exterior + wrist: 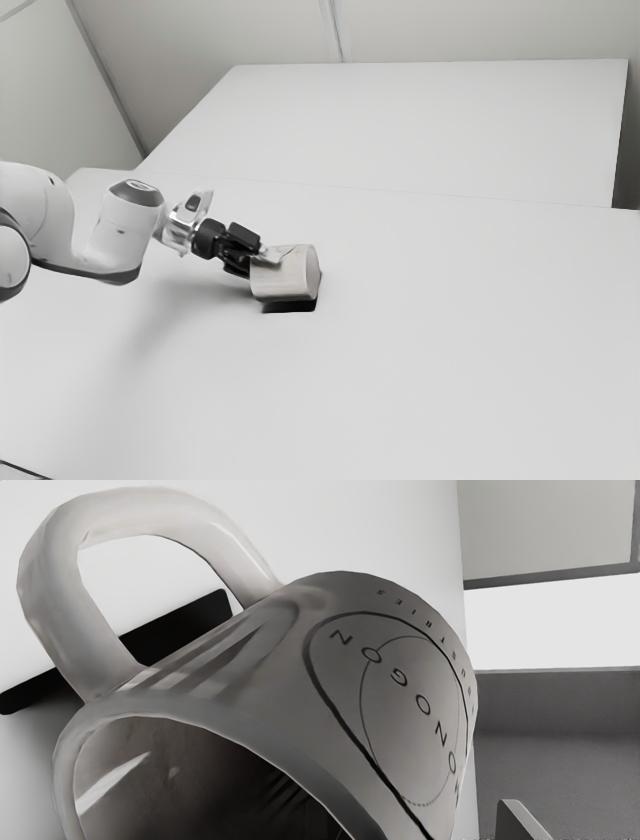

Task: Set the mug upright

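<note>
Mug [286, 280] tipped over, mouth toward the hand [260, 256]; can't tell how open that is, or whether it's gripping.

White table [450, 350] beneath a black object [290, 307]

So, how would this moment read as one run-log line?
mug: on its side | mouth: toward gripper | gripper: at mug's open end | upright: not yet
</note>
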